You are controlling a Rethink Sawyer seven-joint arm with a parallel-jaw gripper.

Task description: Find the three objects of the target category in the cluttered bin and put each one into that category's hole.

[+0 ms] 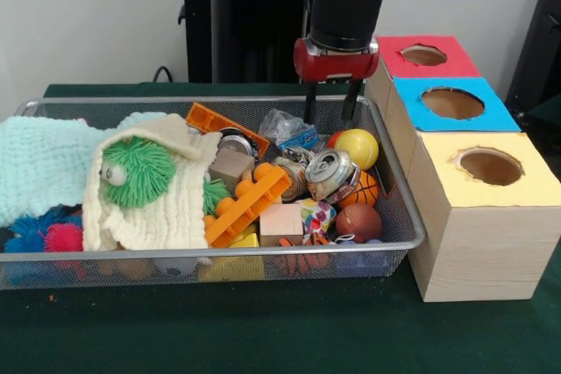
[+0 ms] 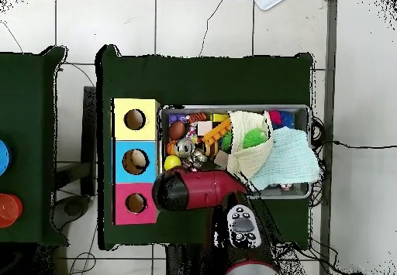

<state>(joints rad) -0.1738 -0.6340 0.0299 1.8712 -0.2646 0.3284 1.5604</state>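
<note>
The wire mesh bin [image 1: 399,208] is full of toys; it also shows in the overhead view [image 2: 233,108]. A silver can [image 1: 330,172] lies tilted at the bin's right, its pull-tab top facing the camera. A second can [image 1: 295,179] lies against its left side. A third can's top [image 1: 235,141] shows behind a tan block. In the overhead view the cans [image 2: 188,151] show as a silver cluster. My gripper [image 1: 330,104] hangs open and empty over the bin's far right corner, above and behind the cans. In the overhead view the arm [image 2: 194,190] hides it.
Three wooden boxes with round holes stand right of the bin: red-topped [image 1: 424,56], blue-topped [image 1: 451,102], yellow-topped [image 1: 491,166]. In the bin are a cream knit cloth [image 1: 166,208], a green spiky ball [image 1: 138,171], an orange plastic piece [image 1: 250,203], a yellow ball [image 1: 357,147] and a pale green cloth [image 1: 44,164].
</note>
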